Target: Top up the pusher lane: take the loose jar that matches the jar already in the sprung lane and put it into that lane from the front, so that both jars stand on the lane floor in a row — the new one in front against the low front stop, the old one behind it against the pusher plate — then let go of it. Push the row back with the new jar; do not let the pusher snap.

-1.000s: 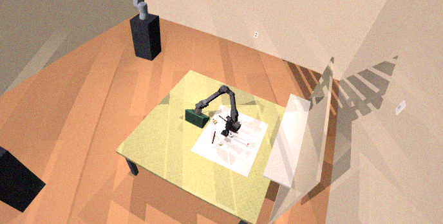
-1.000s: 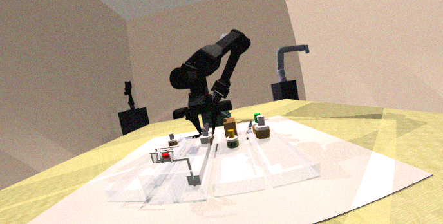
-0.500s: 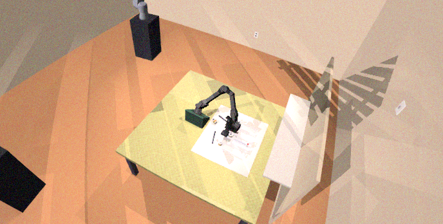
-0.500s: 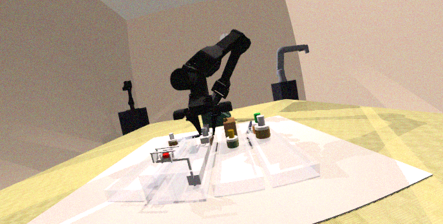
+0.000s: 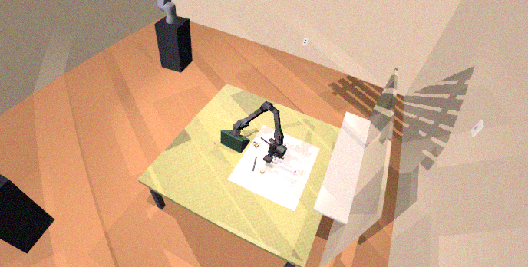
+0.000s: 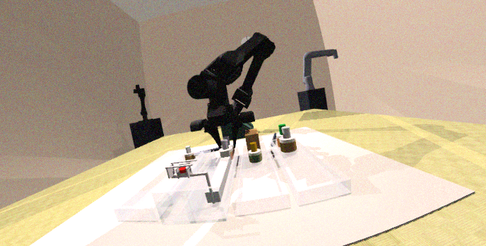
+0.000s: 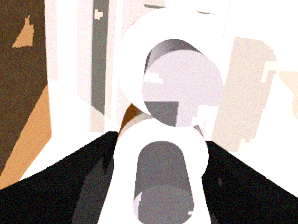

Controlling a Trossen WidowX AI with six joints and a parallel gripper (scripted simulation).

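Note:
My gripper [image 5: 272, 157] [image 6: 227, 147] [image 7: 159, 145] is shut on a jar with a white shoulder and a grey knob [image 7: 162, 167]. The held jar is upright or nearly so. A like jar [image 6: 226, 153] [image 7: 135, 50] with a grey knob stands directly beyond it, at the near end of a clear lane, and part of a brown body shows between the two. Their tops overlap in the wrist view; I cannot tell if they touch. The held jar's base, the low front stop and the pusher plate are hidden or washed out by glare.
Clear trays [image 6: 263, 203] reach towards the exterior camera. A wire frame with a red piece [image 6: 182, 170] stands at left. A small jar [image 6: 189, 156], a yellow-knobbed green jar [image 6: 255, 155], a brown box [image 6: 252, 138] and a larger brown jar [image 6: 287, 145] stand around.

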